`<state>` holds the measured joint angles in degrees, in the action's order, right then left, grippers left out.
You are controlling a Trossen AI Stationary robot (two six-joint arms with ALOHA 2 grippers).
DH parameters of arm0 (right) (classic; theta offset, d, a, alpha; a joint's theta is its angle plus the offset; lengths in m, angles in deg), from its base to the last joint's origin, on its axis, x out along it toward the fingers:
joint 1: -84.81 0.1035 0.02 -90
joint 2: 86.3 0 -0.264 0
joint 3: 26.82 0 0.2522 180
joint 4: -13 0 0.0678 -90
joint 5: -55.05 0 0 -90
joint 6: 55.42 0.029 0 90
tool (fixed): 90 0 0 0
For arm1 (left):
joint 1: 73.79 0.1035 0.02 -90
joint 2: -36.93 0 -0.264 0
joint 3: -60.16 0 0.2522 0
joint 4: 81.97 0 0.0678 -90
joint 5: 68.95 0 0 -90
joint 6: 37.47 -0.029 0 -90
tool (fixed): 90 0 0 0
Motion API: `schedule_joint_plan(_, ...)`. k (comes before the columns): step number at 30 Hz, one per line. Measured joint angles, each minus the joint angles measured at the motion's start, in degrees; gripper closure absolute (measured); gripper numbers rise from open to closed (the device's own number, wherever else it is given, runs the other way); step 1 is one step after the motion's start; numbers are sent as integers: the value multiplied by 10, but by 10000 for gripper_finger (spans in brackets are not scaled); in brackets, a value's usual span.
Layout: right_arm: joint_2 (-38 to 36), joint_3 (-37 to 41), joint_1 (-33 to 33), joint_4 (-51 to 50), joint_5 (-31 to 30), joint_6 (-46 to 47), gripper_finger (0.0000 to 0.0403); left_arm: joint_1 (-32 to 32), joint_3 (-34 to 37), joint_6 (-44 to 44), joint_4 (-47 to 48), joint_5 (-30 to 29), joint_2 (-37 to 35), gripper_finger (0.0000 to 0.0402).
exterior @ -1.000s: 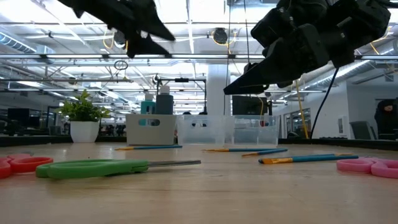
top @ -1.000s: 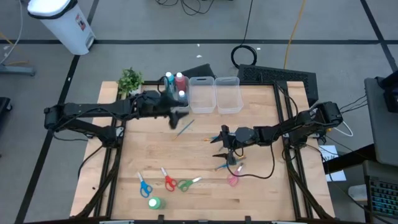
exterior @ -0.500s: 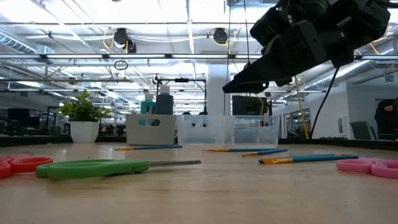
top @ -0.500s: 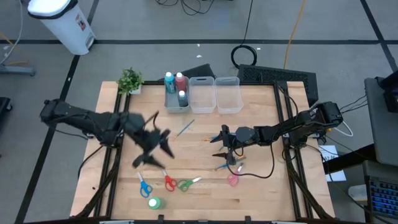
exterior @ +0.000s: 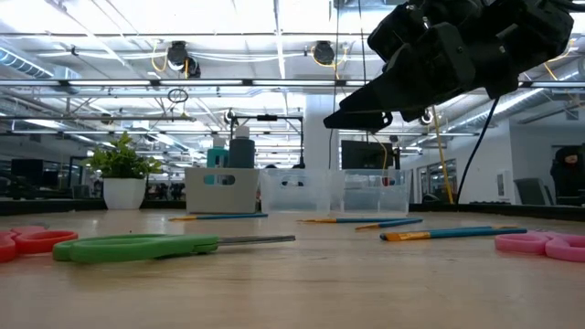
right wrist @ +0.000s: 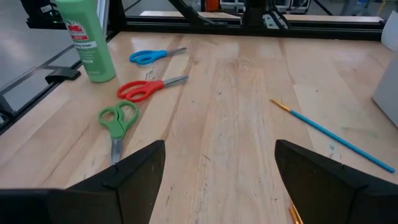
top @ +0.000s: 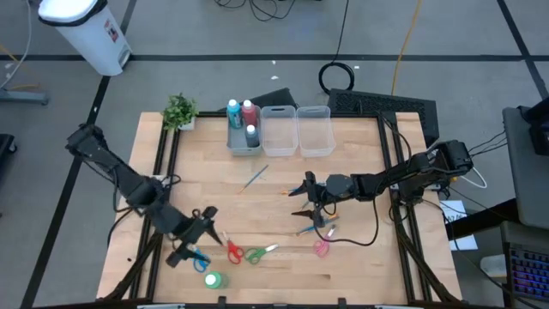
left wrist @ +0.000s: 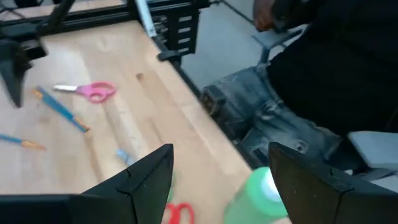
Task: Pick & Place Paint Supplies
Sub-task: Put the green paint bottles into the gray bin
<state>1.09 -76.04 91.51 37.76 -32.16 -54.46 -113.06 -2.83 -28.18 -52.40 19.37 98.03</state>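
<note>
No legible text (bottle label unreadable)

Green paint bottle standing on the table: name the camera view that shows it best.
The right wrist view: the green paint bottle stands upright, its full side and label visible. The high view shows only its top, near the table's front edge. The left wrist view shows a blurred part. The low view misses it.

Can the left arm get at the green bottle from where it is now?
Probably yes. The open left claw hovers by the blue scissors, close to the green bottle, which stands upright near the table's edge with nothing between them.
</note>
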Motion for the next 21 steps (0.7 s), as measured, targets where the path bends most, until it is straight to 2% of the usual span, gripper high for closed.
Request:
schedule_joint_plan(4, 0, 0, 0, 0, 0, -1, 110, -43, 0, 24, -52, -36, 23, 133)
schedule_joint_plan(8, 0, 0, 0, 5, -6, -1, 110, -82, 0, 8, -78, -57, 64, 133)
schedule_joint_plan(13, 0, 0, -2, 7, -43, -1, 110, -94, 0, -13, -75, -61, 118, 133)
schedule_joint_plan(21, 0, 0, -3, 7, -45, 15, 110, -108, 0, 16, -73, -59, 150, 133)
